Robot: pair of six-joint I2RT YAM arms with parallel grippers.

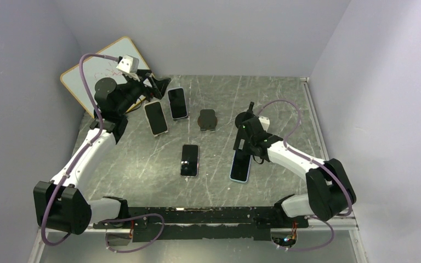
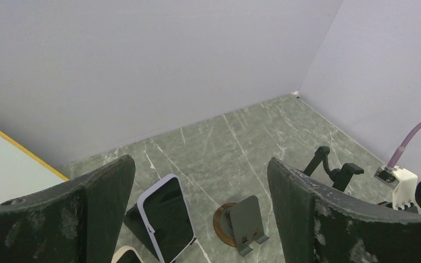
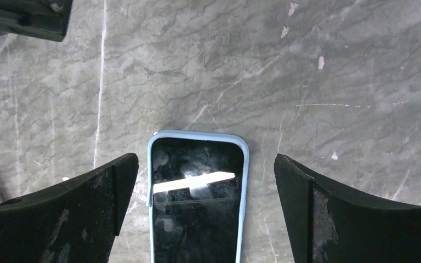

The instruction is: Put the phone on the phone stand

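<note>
Grey marble table (image 1: 142, 170) runs to walls on three sides. Your right gripper (image 3: 205, 164), jaws wide apart, hovers over the blue phone (image 3: 197, 219), lower right of centre. Straddle its long edges evenly, drop square, then close. The stand (image 1: 207, 119) sits just above centre, with bare table between them. Skirt the dark phone (image 1: 189, 160) mid-frame. The left gripper (image 2: 200, 163), jaws apart, sits upper left

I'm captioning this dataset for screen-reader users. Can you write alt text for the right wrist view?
A phone in a light blue case lies screen up on the grey marbled table. The right gripper sits over it, jaws wide open on either side, not gripping it.
</note>
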